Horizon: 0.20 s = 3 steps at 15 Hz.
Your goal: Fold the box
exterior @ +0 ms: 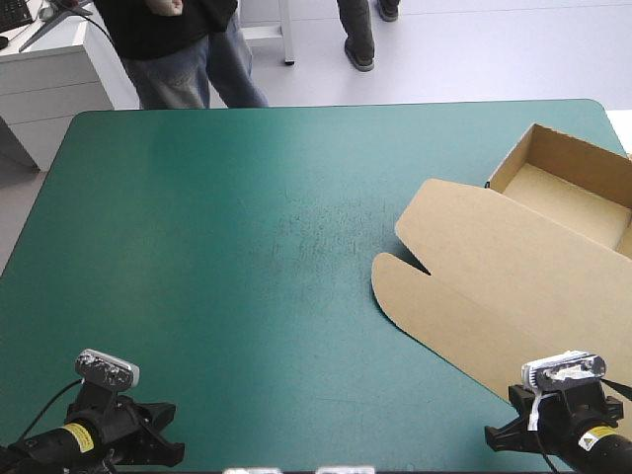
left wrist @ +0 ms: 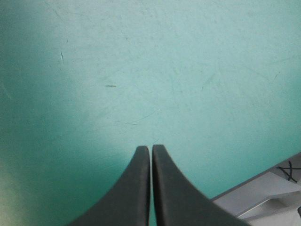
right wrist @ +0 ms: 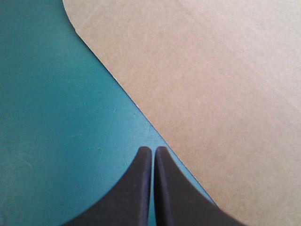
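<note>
The brown box [exterior: 513, 267] lies at the table's right side as an open tray [exterior: 578, 188] toward the far right corner, its lid [exterior: 464, 267] flat on the teal-green cover and reaching toward the near edge. My right gripper [right wrist: 153, 149] is shut and empty, low at the near right, its tips just short of the lid's slanting edge [right wrist: 136, 106]. My left gripper [left wrist: 150, 148] is shut and empty over bare cover at the near left, far from the box. In the high view only the wrists of both arms show, at the near edge.
The table's near edge [left wrist: 263, 188] shows beside the left gripper. A person stands beyond the far edge, away from the tabletop. Bare teal-green cover [exterior: 227, 257] spans the left and middle of the table.
</note>
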{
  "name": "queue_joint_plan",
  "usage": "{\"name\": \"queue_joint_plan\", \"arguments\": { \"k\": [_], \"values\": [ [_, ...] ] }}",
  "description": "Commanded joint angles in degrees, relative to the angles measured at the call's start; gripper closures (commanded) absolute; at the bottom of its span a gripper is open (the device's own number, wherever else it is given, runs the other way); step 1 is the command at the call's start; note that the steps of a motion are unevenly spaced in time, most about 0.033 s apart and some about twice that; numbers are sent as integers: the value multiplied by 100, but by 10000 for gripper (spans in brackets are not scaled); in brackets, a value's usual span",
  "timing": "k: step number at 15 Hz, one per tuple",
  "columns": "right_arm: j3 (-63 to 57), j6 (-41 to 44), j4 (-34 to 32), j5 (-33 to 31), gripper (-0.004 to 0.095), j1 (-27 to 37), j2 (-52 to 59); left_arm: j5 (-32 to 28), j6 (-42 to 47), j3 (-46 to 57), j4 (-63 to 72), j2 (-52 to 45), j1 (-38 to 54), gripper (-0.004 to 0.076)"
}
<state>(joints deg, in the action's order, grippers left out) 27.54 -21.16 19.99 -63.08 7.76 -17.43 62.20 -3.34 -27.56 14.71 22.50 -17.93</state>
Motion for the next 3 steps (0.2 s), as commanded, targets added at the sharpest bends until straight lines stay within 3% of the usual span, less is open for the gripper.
{"name": "queue_joint_plan", "arguments": {
  "k": [1,3],
  "values": [
    [122,-56,127,290,908,-4,-51,-271,15,-144,160,59,-36,732],
    [122,-56,127,290,908,-4,-51,-271,15,-144,160,59,-36,732]
  ]
}}
